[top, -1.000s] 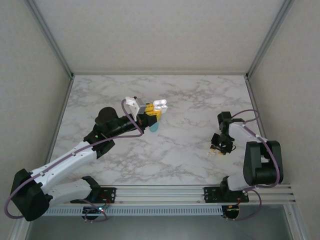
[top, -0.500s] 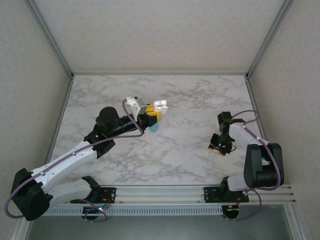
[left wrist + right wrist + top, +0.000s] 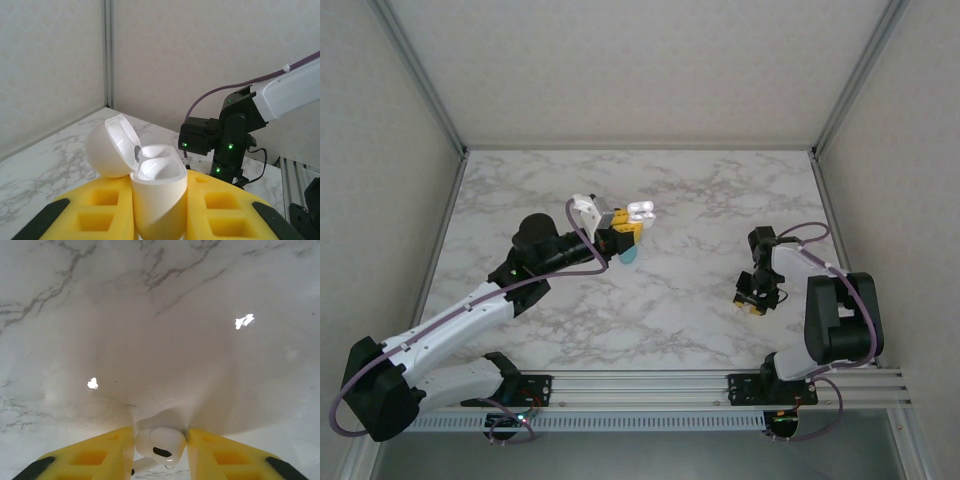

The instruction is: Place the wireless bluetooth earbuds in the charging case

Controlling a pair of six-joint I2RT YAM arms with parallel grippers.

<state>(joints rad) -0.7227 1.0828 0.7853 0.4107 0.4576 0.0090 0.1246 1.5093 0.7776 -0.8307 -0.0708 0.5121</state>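
My left gripper (image 3: 632, 222) is raised above the table's left middle and shut on the charging case (image 3: 641, 210). In the left wrist view the case (image 3: 157, 180) is white, stands upright between the yellow fingers (image 3: 100, 210), and its lid is swung open to the left, with both wells bare. My right gripper (image 3: 752, 300) is low at the marble on the right. In the right wrist view its yellow fingers (image 3: 100, 457) are open around a white earbud (image 3: 161, 444) with a black vent, right at the table surface.
A small light-blue piece (image 3: 628, 254) sits just under the left gripper. The marble table (image 3: 680, 290) is walled by a metal-framed enclosure, and a rail (image 3: 650, 385) runs along its near edge. The right arm (image 3: 225, 140) is in the background of the left wrist view.
The right gripper has shifted slightly left and turned at the table surface. The left arm and the open case have not moved.
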